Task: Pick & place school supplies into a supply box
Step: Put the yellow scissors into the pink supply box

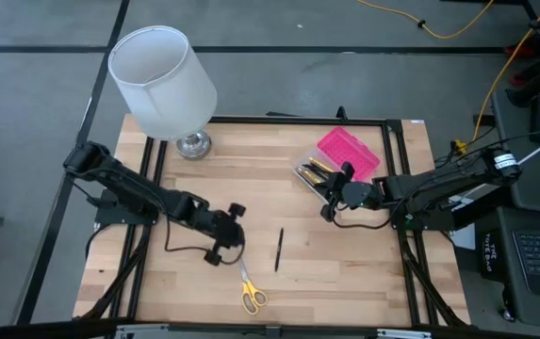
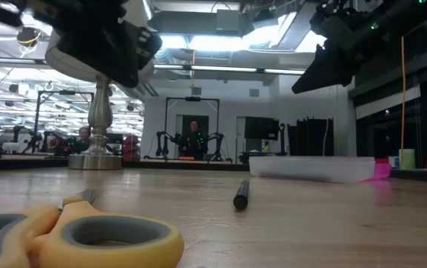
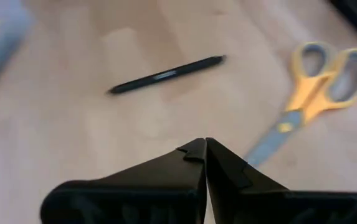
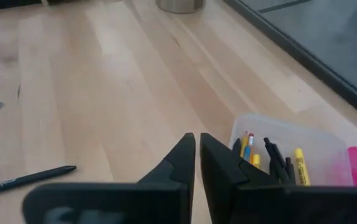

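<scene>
The left gripper (image 3: 204,144) hung clenched and empty above bare wood between the black pen (image 1: 279,250) and the scissors (image 1: 252,293), near the table's middle. The right gripper (image 4: 197,142) was nearly closed, empty, beside the supply box (image 1: 337,162); its contents were partly hidden

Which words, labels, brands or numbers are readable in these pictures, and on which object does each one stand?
No text can be read in any view.
Black pen: a pale mark on its barrel, too blurred to read.
Yellow-handled scissors: no lettering visible.
Pink lid of the supply box: textured only, no label visible.
Lamp shade: plain white.
</scene>
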`<state>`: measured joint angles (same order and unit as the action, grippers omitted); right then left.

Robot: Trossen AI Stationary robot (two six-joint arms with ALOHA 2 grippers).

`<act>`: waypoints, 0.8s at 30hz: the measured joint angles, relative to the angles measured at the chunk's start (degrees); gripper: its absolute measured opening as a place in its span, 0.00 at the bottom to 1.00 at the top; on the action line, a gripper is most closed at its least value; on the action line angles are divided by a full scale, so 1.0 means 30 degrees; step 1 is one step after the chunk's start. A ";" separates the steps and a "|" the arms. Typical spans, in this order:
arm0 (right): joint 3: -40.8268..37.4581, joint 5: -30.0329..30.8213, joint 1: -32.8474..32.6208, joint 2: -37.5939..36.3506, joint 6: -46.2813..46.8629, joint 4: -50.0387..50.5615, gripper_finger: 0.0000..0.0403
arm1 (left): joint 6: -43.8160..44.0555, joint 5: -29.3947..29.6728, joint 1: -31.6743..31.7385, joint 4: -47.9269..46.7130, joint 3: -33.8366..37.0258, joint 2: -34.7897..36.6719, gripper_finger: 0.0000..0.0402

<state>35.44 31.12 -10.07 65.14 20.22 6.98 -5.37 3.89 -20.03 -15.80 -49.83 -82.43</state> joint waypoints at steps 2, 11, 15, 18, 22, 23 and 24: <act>0.0000 -0.0001 0.0007 0.0000 -0.0561 -0.0028 0.07 | 0.0112 -0.0455 -0.0396 -0.0357 -0.0838 -0.0810 0.01; 0.0000 0.0108 0.0044 0.0000 -0.2793 -0.1505 0.07 | 0.1650 -0.1040 -0.1790 -0.3614 -0.4880 -0.4172 0.00; 0.0000 0.0101 0.0044 0.0000 -0.3286 -0.2277 0.07 | 0.2103 -0.1845 -0.2207 -0.4400 -0.6388 -0.5447 0.00; 0.0000 0.0101 0.0044 0.0007 -0.3377 -0.2307 0.07 | 0.1855 -0.1651 -0.2472 -0.3986 -0.7147 -0.6276 0.01; 0.0000 0.0093 0.0044 0.0007 -0.3341 -0.2308 0.07 | 0.1373 -0.1657 -0.2601 -0.3567 -0.7486 -0.6958 0.01; 0.0000 0.0093 0.0044 0.0007 -0.3290 -0.2308 0.07 | 0.1325 -0.1657 -0.2601 -0.3521 -0.7486 -0.7055 0.01; 0.0000 0.0086 0.0044 0.0007 -0.3138 -0.2294 0.07 | 0.1321 -0.1660 -0.2601 -0.3568 -0.7486 -0.7129 0.01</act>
<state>35.44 31.38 -9.93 65.17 10.81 0.10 -1.41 -1.09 -27.83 -26.51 -72.29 -103.81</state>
